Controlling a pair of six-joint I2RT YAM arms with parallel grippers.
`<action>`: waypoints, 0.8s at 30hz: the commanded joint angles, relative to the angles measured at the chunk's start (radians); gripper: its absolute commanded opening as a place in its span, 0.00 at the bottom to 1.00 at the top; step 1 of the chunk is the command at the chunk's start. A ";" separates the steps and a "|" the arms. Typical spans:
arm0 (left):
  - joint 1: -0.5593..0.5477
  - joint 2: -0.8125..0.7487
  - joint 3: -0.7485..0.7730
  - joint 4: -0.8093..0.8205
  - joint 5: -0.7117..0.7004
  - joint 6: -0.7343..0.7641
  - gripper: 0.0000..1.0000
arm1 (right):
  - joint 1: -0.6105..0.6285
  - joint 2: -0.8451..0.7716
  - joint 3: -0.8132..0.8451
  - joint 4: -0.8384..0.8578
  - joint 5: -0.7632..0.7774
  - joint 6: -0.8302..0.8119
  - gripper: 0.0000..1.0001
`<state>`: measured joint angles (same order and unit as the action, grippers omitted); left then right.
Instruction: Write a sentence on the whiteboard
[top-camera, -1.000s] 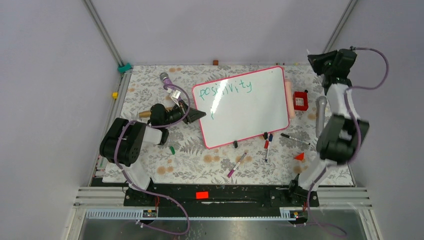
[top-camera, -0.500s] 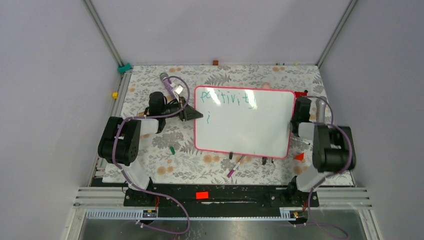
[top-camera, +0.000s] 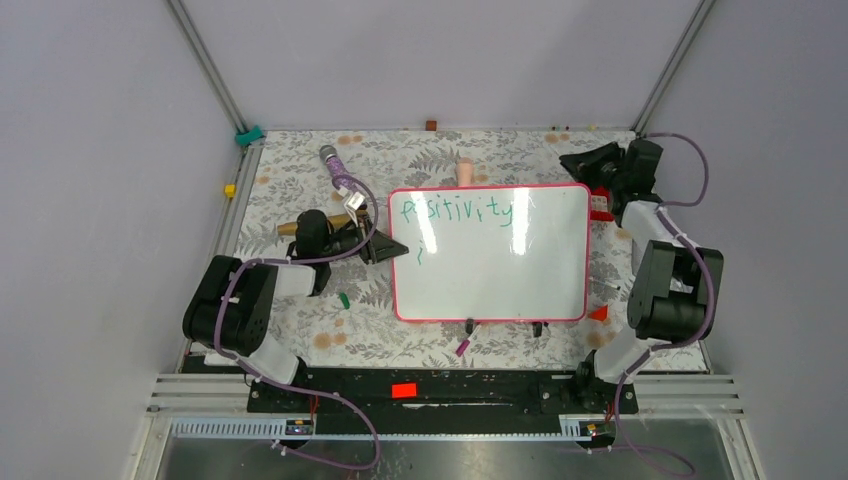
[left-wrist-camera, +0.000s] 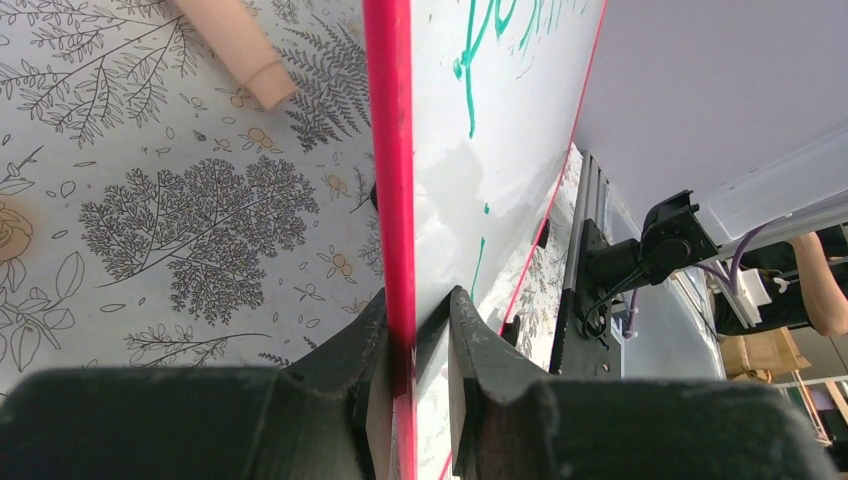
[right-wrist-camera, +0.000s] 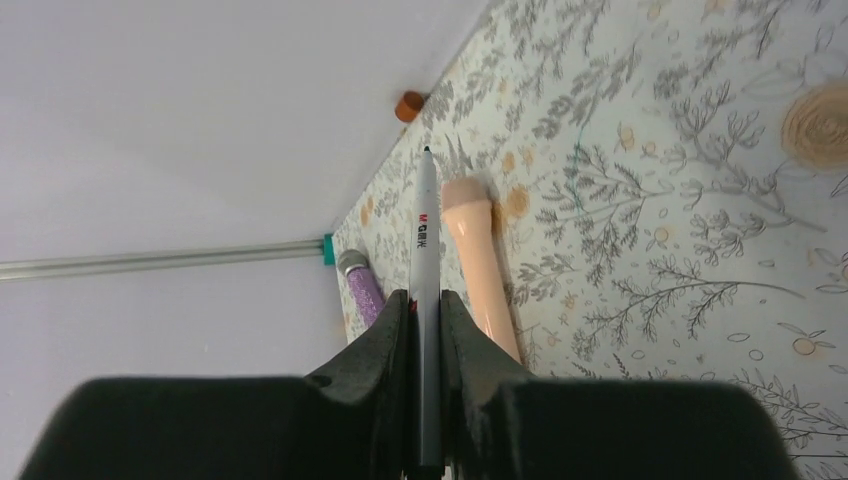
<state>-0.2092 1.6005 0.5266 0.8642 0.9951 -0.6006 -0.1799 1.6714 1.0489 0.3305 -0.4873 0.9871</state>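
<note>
The whiteboard is held up above the floral mat, pink-framed, with "positivity" in green along its far edge. My left gripper is shut on the board's left edge. In the left wrist view the pink frame runs between the two jaws of that gripper, one below the board and one on its face. My right gripper is off the board's far right corner, above the mat. It is shut on a grey marker that points forward out of that gripper.
A peach cylinder lies behind the board's far edge, a purple glitter microphone at back left. A red box sits right of the board. A pink marker, black caps and a red triangle lie near its front edge. A green cap lies on the left.
The board has turned from tilted to square with the table, still held by the left gripper. The right arm left the board's right edge and moved to the back right with the marker.
</note>
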 joint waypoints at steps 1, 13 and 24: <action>0.010 -0.054 -0.046 0.099 -0.217 0.069 0.00 | -0.068 -0.108 0.111 -0.169 0.013 -0.070 0.00; 0.010 -0.070 -0.118 0.217 -0.293 0.005 0.00 | -0.112 -0.537 -0.088 -0.441 0.018 -0.251 0.00; 0.006 -0.118 -0.054 0.117 -0.232 0.063 0.00 | -0.113 -0.597 -0.307 -0.364 0.045 -0.217 0.00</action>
<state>-0.2222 1.5307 0.4095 1.0088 0.9051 -0.6632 -0.2993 1.0969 0.7887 -0.0597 -0.4282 0.7670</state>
